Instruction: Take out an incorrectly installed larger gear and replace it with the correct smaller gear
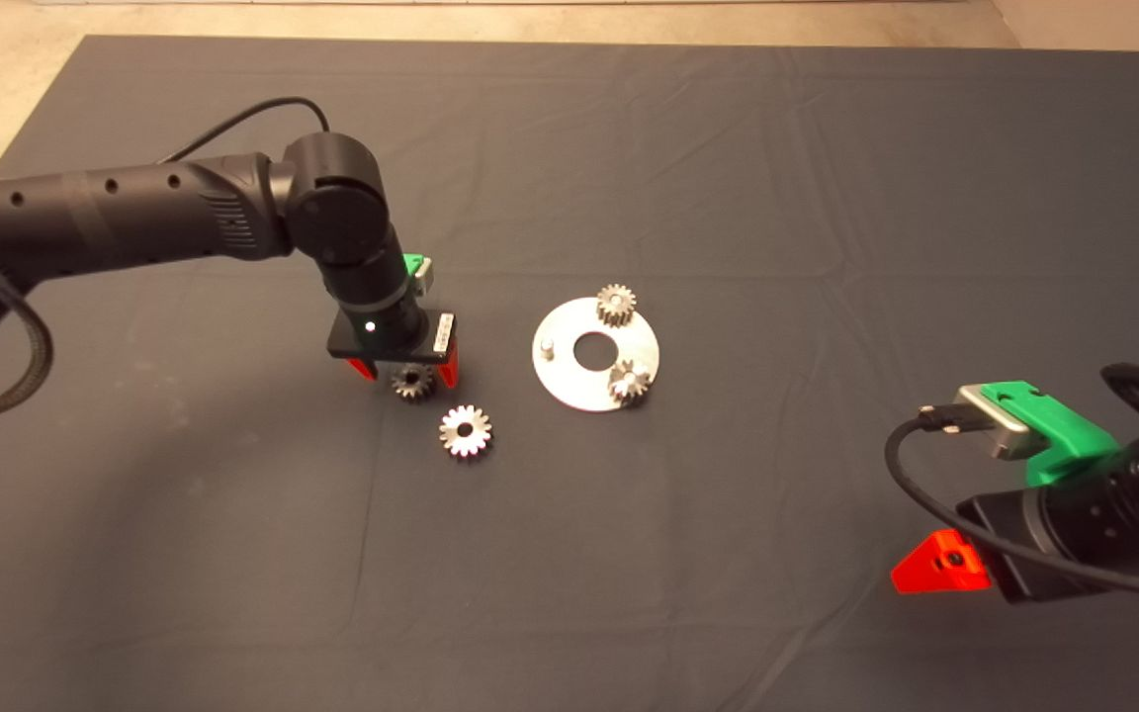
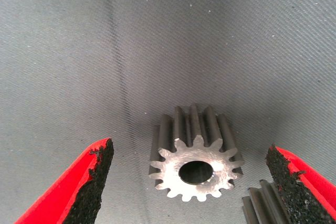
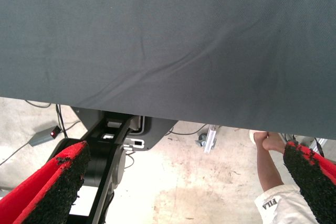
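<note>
The smaller gear (image 1: 412,381), dull dark grey, lies flat on the mat. My left gripper (image 1: 405,374) stands over it, open, one red finger on each side and neither touching it. In the left wrist view the smaller gear (image 2: 195,153) sits between the pads (image 2: 94,182) with gaps on both sides. The larger gear (image 1: 465,431), bright silvery, lies loose on the mat just in front and to the right; its edge (image 2: 261,203) shows by one pad. My right gripper (image 1: 935,569) waits at the lower right, open and empty.
A round metal plate (image 1: 569,381) with a centre hole lies right of the gears. It carries two small gears on pins (image 1: 616,304) (image 1: 629,380) and one bare pin (image 1: 548,346). The right wrist view shows the mat's edge, the floor and a person's leg (image 3: 268,166).
</note>
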